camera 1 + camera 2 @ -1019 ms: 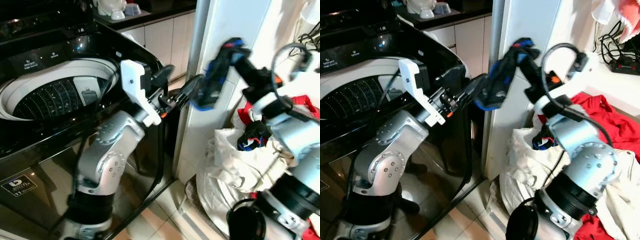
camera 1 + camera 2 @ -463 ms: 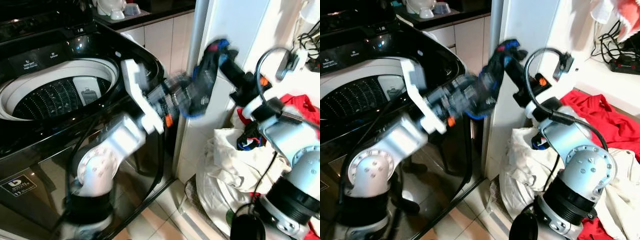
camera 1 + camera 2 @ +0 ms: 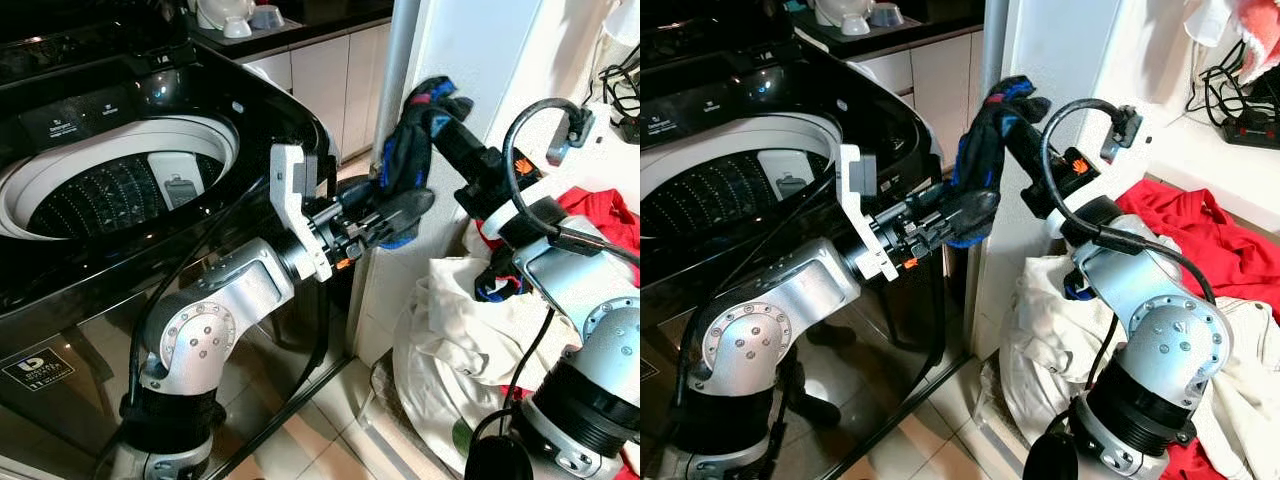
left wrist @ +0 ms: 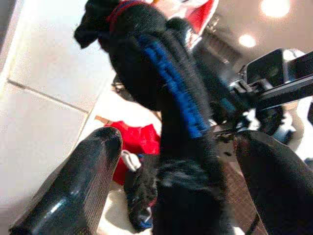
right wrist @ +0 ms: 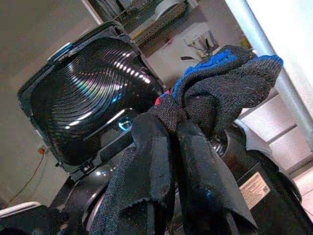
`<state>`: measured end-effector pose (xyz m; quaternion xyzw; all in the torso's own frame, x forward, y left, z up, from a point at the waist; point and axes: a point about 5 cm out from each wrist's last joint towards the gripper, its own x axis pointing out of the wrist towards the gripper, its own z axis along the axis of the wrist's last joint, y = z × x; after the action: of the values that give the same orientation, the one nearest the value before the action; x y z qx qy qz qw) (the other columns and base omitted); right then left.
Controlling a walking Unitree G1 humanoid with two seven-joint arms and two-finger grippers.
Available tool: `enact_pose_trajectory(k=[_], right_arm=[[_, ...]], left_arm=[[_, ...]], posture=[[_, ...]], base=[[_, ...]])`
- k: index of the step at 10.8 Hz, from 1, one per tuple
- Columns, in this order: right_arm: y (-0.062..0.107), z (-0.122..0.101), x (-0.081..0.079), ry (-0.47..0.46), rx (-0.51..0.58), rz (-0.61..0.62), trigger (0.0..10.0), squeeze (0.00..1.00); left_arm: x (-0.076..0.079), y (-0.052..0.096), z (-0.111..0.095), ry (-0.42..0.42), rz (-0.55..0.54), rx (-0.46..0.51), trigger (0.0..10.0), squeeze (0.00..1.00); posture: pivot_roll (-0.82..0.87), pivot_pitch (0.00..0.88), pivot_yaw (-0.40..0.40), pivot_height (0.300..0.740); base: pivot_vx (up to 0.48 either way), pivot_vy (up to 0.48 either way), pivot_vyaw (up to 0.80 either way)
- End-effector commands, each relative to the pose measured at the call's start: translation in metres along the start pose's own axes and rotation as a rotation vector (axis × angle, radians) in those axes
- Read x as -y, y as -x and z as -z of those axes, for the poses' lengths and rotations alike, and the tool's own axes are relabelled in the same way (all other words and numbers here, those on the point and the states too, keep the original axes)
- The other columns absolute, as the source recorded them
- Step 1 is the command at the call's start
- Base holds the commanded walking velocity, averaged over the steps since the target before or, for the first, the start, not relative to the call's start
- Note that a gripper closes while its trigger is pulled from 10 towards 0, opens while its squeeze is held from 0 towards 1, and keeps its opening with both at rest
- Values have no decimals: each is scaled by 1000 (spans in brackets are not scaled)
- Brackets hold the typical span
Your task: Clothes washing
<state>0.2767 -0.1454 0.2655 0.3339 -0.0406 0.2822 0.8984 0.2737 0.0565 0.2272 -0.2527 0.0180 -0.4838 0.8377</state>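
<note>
A black sock with a blue stripe (image 3: 404, 150) hangs in the air off the washing machine's right front corner. My right gripper (image 3: 436, 104) is shut on its top end, and the right wrist view shows both fingers (image 5: 151, 147) pinching the fabric (image 5: 220, 83). My left gripper (image 3: 412, 206) reaches in from the machine side at the sock's lower end. It is open, its fingers (image 4: 88, 181) spread wide on either side of the hanging sock (image 4: 181, 122). The top-loading washer's drum (image 3: 110, 185) stands open to the left.
A white pillar (image 3: 455, 50) rises right behind the sock. On the floor to the right are a white laundry bag (image 3: 450, 320) and a red garment (image 3: 1200, 240). Cables and a power strip (image 3: 1245, 100) lie on a ledge at the far right.
My left arm swung forward and right, and its open fingers now bracket the sock's lower end. The right gripper carried the sock slightly left, toward the machine.
</note>
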Motion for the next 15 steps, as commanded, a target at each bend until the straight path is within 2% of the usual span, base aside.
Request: enact_pose_trajectory(k=[1,2,4,7,11,15], right_arm=[[1,-1,-4,13,8,-12,0,0],[1,0,-4,14,7,-13,0,0],[1,1,-4,14,3,-13,0,0],[0,3,-4,12,-1,-12,0,0],[-1,4,-6,13,-2,-15,0,0],[-2,4,-6,18,-2,-14,0,0]], left_arm=[[-1,-2,-2,-64,-25,-13,0,0],[-2,-2,0,-77,-38,-19,0,0],[-5,0,-2,-5,-53,8,0,0],[-4,2,-3,-39,-22,20,0,0],[-4,1,-2,-13,-19,14,0,0],[-9,1,-9,-20,-49,57,0,0]], posture=[[-66,0,18,740],[-66,0,18,740],[-66,0,19,740],[-65,0,18,740],[-63,0,22,740],[-61,0,20,740]], base=[[0,0,0],[0,0,0],[0,0,0],[0,0,0],[0,0,0],[0,0,0]])
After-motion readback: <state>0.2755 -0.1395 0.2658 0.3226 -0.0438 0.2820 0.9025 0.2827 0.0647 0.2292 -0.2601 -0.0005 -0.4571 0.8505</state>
